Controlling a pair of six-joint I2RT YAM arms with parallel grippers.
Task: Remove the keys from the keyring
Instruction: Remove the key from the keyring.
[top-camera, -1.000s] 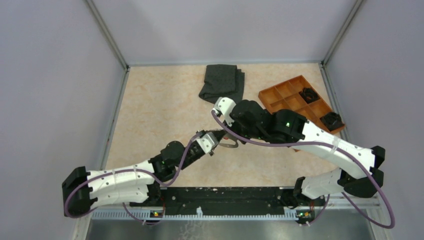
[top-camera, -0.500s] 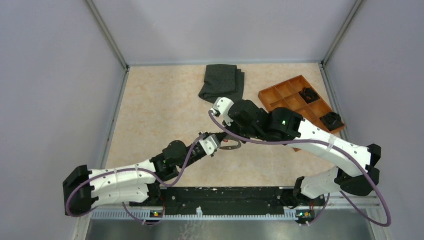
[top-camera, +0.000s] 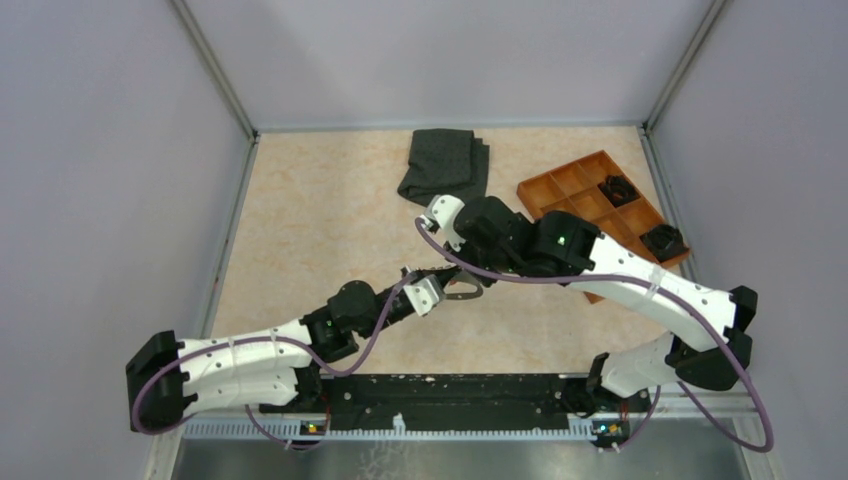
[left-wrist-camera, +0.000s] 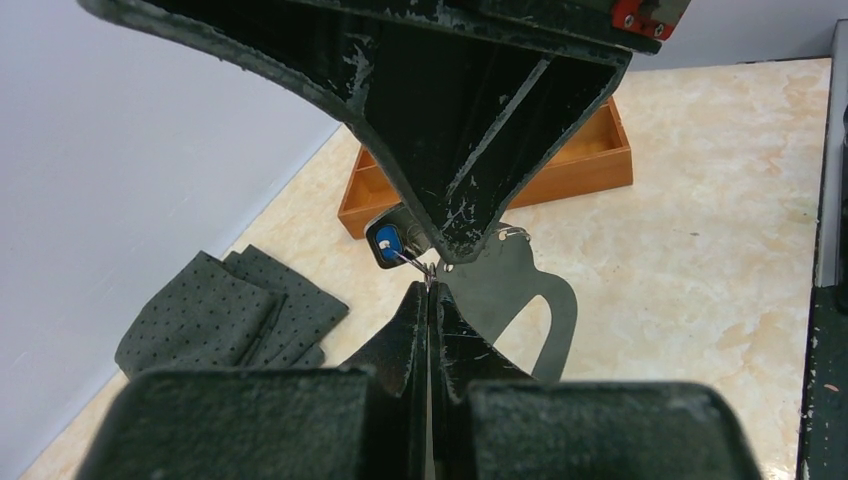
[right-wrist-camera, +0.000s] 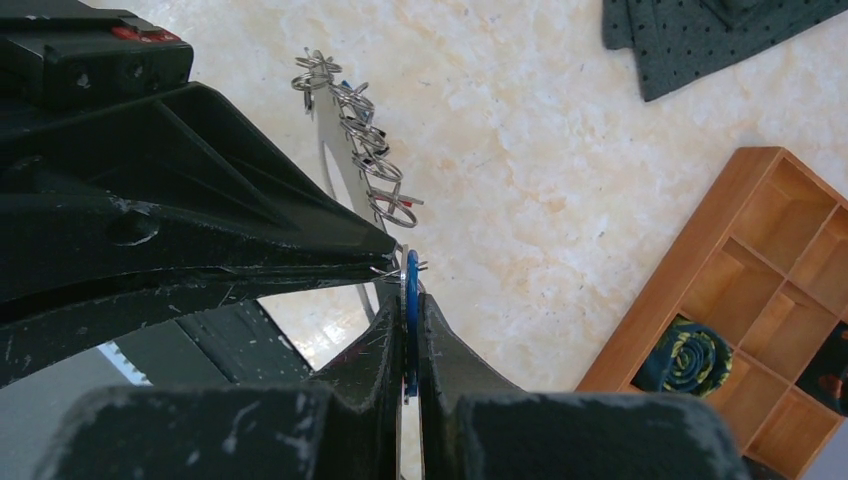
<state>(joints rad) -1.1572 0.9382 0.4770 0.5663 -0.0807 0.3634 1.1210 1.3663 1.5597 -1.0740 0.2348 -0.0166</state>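
Left tool (left-wrist-camera: 431, 292) closed, tips at a wire ring (left-wrist-camera: 420, 264), blue-headed key (left-wrist-camera: 386, 241), pale grey keyring (left-wrist-camera: 520, 290), orange tray (left-wrist-camera: 592, 168) behind

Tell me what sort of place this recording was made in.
Probably a lab test cell: plain grey walls on a metal frame enclose a marble-patterned tabletop, the left arm and right arm are bolted at its near edge, and an orange divided tray serves as a prop.

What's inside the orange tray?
One dark clump and a second clump sit in separate compartments of the tray; the right arm covers its near side, hiding anything there.
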